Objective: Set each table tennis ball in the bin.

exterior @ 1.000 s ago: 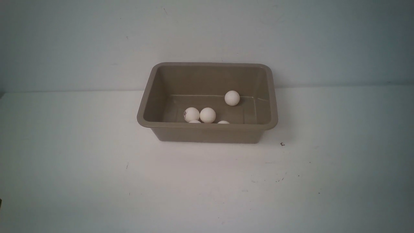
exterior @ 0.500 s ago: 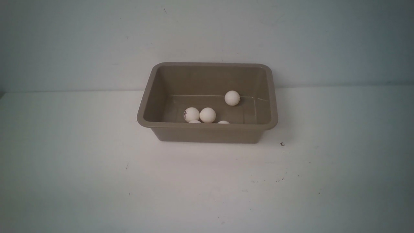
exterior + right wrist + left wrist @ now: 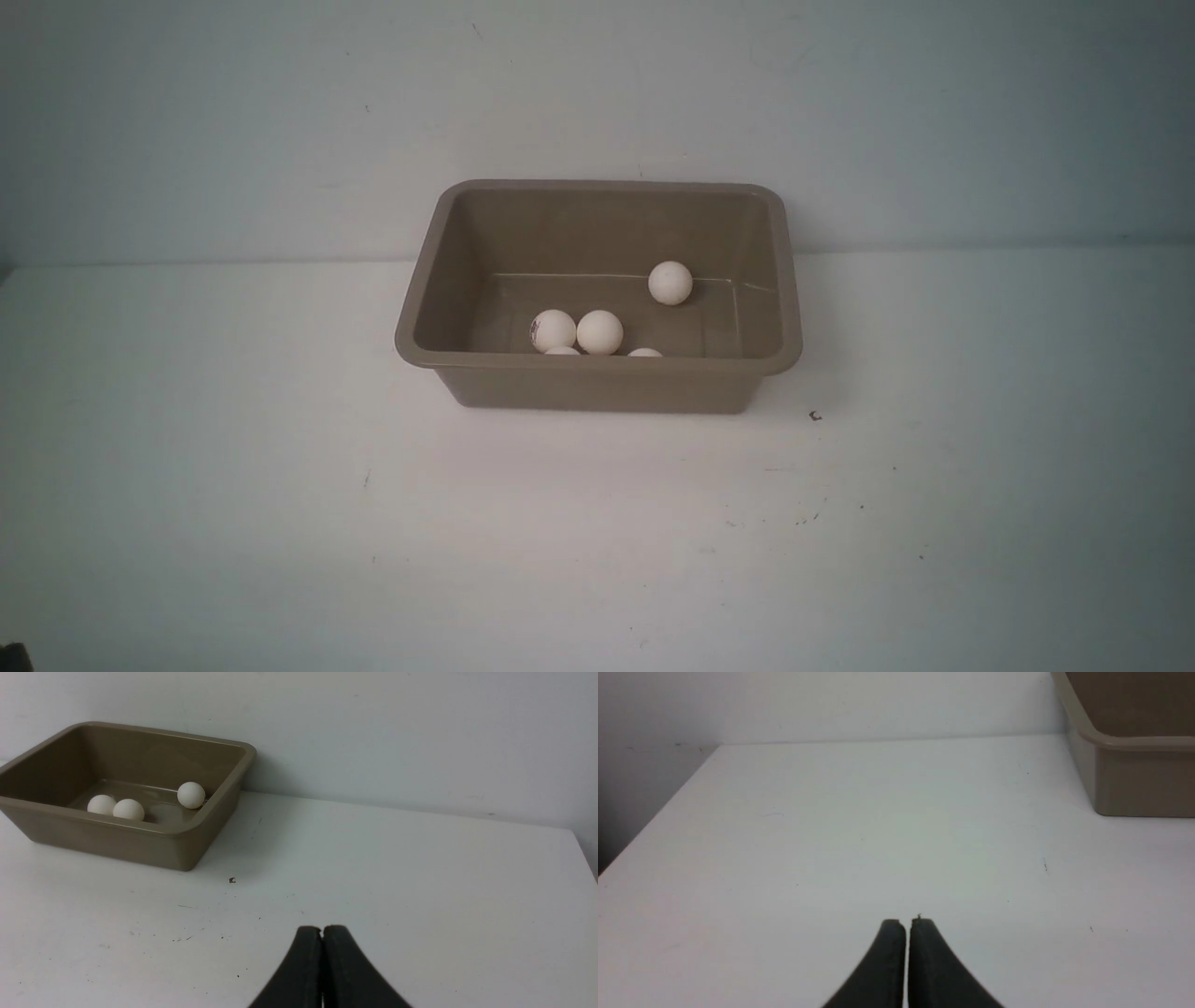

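— Where are the table tennis balls (image 3: 599,332)?
— All five lie inside the bin (image 3: 597,364), on the white table (image 3: 280,485).
— And your grippers?
— My left gripper (image 3: 906,924) and right gripper (image 3: 322,929) are both clenched on nothing, well apart from the bin.

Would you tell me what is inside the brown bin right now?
The bin holds five table tennis balls: one near its far wall, two side by side, and two more mostly hidden behind the near rim.
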Robot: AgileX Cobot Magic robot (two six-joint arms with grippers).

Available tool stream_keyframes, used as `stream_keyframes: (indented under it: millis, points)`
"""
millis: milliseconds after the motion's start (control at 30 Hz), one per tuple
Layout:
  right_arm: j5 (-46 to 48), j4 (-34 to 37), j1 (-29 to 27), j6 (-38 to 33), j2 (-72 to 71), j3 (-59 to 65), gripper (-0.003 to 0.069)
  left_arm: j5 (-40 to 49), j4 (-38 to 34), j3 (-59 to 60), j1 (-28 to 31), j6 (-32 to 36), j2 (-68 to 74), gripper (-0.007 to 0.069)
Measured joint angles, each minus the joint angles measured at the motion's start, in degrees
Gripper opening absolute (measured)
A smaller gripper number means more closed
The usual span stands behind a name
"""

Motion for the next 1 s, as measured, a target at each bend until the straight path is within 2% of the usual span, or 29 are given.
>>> stream_keyframes:
  millis: [200,700,833,900,1000]
  points:
    - [0.0,0.0,0.0,0.0,0.0,0.0,-0.0016,-2.6,-0.4,0.0,0.0,-0.8,0.0,-0.0004]
    - [-0.2,0.2,0.0,0.9,0.0,0.0,-0.0016,-2.5,-0.6,0.0,0.0,-0.9,0.0,-0.0004]
    - [-4.0,2.7,0.0,4.5,0.0,0.0,-0.0016,-2.5,-0.6,0.0,0.0,-0.9,0.0,-0.0004]
    - [-9.7,4.1,0.0,6.7,0.0,0.5,-0.0016,-2.5,-0.6,0.0,0.0,-0.9,0.0,-0.0004]
    - [-17.3,4.2,-1.0,6.1,-0.1,4.9,-0.0016,-2.5,-0.6,0.0,0.0,-0.9,0.0,-0.0004]
